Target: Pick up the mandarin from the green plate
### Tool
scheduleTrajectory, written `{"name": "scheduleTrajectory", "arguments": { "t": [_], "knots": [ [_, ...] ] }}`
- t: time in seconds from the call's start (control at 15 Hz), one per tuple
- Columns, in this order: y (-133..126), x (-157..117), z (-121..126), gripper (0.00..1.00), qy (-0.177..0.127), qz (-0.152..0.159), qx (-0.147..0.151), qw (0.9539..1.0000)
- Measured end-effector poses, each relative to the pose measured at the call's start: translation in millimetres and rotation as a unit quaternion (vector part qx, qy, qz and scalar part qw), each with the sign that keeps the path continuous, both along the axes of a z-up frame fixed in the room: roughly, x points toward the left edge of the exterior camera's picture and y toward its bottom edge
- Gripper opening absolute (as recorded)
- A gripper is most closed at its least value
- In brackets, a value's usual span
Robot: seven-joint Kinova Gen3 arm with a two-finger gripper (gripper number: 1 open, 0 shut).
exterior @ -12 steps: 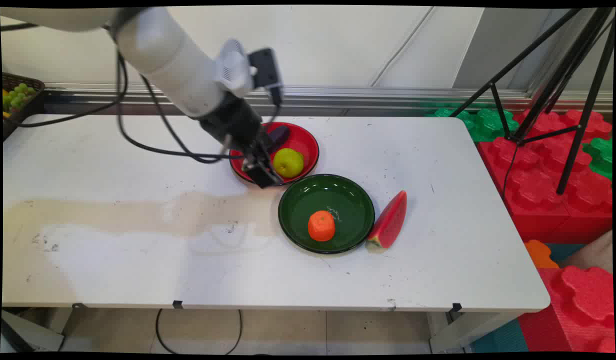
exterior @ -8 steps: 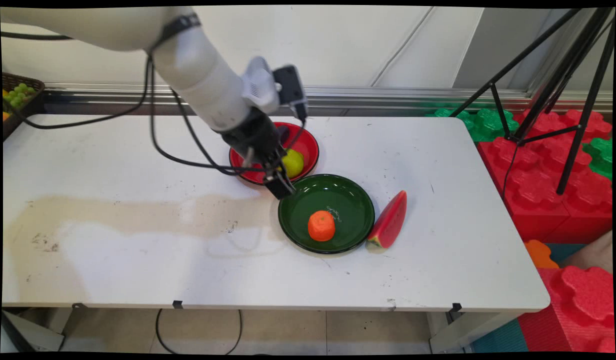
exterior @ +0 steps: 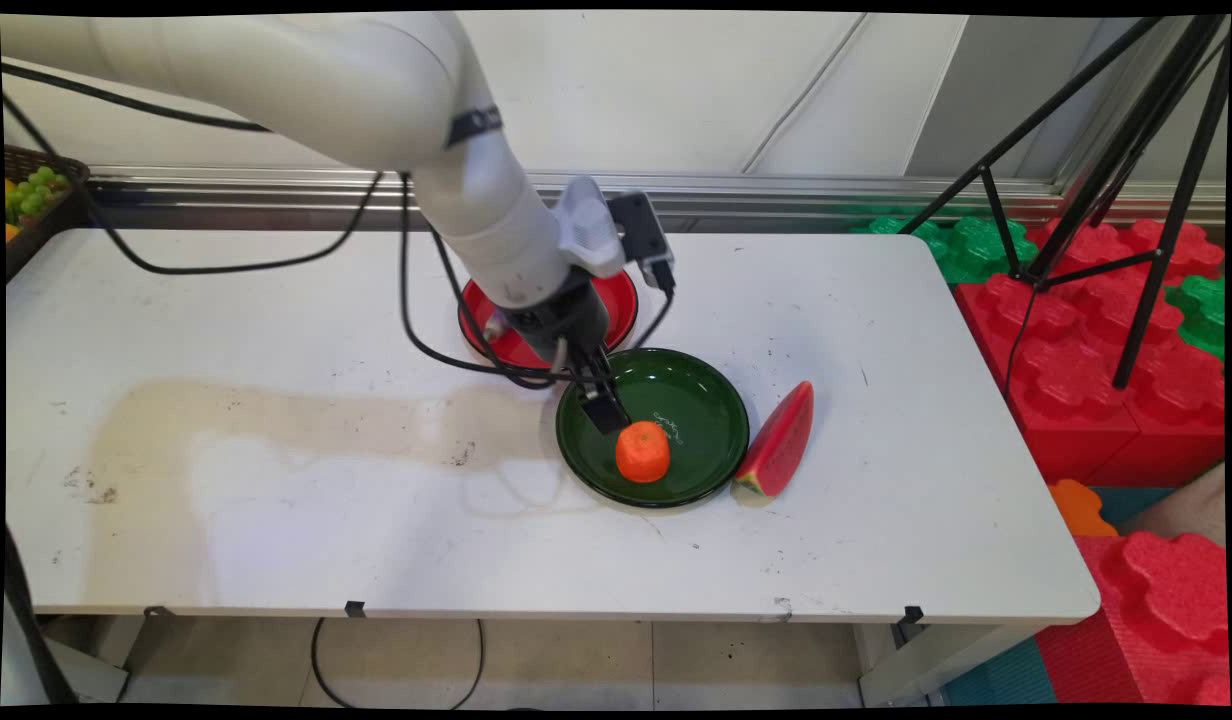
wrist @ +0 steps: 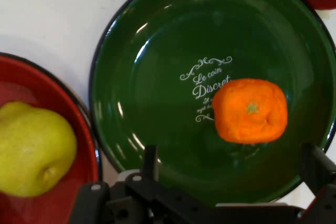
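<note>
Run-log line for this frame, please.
gripper: open, empty | over green plate | nearest: orange | beside: red plate, watermelon slice

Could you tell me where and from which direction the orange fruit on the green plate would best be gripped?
Probably from straight above, closing across the middle of the round orange toy fruit. It sits stem-dimple up on the flat glossy dark green plate, sides clear, and the plate's raised rim would hinder a low sideways approach. The black two-finger tool is open just beside it.

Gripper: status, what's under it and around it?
Gripper open, over green plate, empty. Orange on the plate, nearest, not touched. Yellow-green fruit in red plate alongside; watermelon slice against green plate's rim.
</note>
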State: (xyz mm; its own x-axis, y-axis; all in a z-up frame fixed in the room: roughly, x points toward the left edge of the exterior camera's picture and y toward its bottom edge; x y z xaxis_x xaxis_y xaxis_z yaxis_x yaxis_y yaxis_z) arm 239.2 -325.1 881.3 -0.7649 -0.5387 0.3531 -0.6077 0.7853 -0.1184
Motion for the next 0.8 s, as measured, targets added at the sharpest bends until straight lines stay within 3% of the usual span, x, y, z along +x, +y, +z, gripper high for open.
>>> {"name": "scheduleTrajectory", "arguments": {
  "t": [0.53,0.8],
  "knots": [
    [-19,-25,-51,1.00,0.009,0.004,0.033,0.9994],
    [-22,-31,-66,1.00,0.015,0.003,0.038,0.9992]
  ]
}}
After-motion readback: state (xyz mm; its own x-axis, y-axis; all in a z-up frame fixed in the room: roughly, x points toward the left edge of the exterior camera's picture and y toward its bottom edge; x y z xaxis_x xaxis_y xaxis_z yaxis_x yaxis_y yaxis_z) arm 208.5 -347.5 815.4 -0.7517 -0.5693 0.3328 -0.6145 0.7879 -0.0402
